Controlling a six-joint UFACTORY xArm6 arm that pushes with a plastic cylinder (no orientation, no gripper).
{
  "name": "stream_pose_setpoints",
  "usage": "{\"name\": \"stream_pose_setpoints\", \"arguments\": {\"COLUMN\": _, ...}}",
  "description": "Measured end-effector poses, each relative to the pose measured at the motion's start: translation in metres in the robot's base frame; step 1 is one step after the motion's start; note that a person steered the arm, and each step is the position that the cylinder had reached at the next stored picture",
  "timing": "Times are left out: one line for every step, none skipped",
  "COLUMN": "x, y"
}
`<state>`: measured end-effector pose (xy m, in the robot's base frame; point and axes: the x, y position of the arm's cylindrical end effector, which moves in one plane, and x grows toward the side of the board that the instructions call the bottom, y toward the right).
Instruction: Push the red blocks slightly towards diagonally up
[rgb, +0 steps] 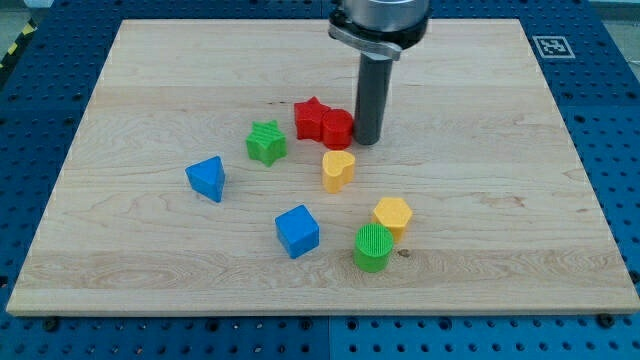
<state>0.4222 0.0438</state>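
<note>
A red star block (311, 117) and a red rounded block (337, 128) lie side by side, touching, above the board's middle. My tip (366, 139) stands on the board right against the right side of the red rounded block. The rod rises straight up to the arm at the view's top.
A green star (266, 141) lies left of the red blocks. A yellow heart (338, 170) lies just below them. A blue triangle (207, 178), a blue cube (297, 230), a yellow hexagon (393, 216) and a green cylinder (373, 247) lie lower down. The wooden board (500, 150) rests on a blue pegboard table.
</note>
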Motion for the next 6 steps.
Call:
{"name": "stream_pose_setpoints", "arguments": {"x": 0.021, "y": -0.001}}
{"name": "stream_pose_setpoints", "arguments": {"x": 0.024, "y": -0.008}}
{"name": "stream_pose_setpoints", "arguments": {"x": 0.008, "y": -0.027}}
{"name": "stream_pose_setpoints", "arguments": {"x": -0.022, "y": -0.048}}
{"name": "stream_pose_setpoints", "arguments": {"x": -0.034, "y": -0.071}}
{"name": "stream_pose_setpoints", "arguments": {"x": -0.023, "y": -0.074}}
